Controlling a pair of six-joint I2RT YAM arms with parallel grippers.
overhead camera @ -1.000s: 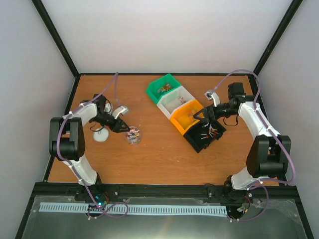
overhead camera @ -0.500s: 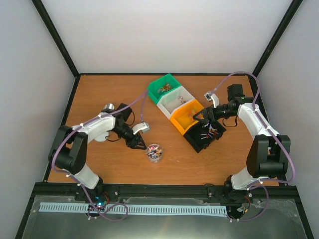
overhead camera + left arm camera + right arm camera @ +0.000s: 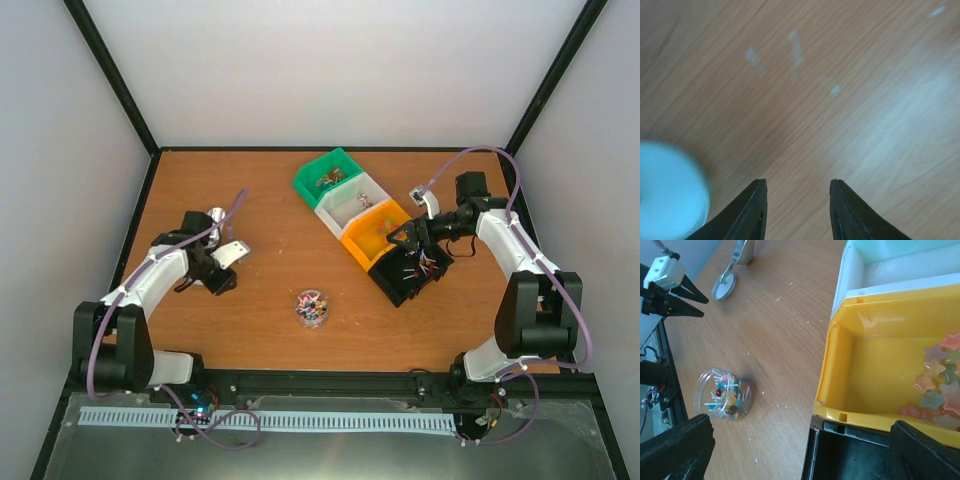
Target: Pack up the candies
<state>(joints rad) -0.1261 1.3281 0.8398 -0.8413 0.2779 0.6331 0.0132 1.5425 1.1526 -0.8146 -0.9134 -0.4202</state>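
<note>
Four bins stand in a touching diagonal row on the wooden table [image 3: 270,340], green bin [image 3: 310,192] farthest, then white bin [image 3: 335,218], orange bin [image 3: 360,250], black bin [image 3: 392,285]; a clear round jar [image 3: 705,382] stands apart; a round white lid [image 3: 670,192] lies beyond.

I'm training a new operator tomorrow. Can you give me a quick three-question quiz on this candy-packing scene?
1. True or false: the jar stands open, outside every bin.
2. Fill in: the star-shaped sweets lie in the ___ bin.
3. What is between the fingers of the left claw? A the lid, B a sweet, C nothing.

Key: 1 true. 2 orange bin. 3 C.
</note>
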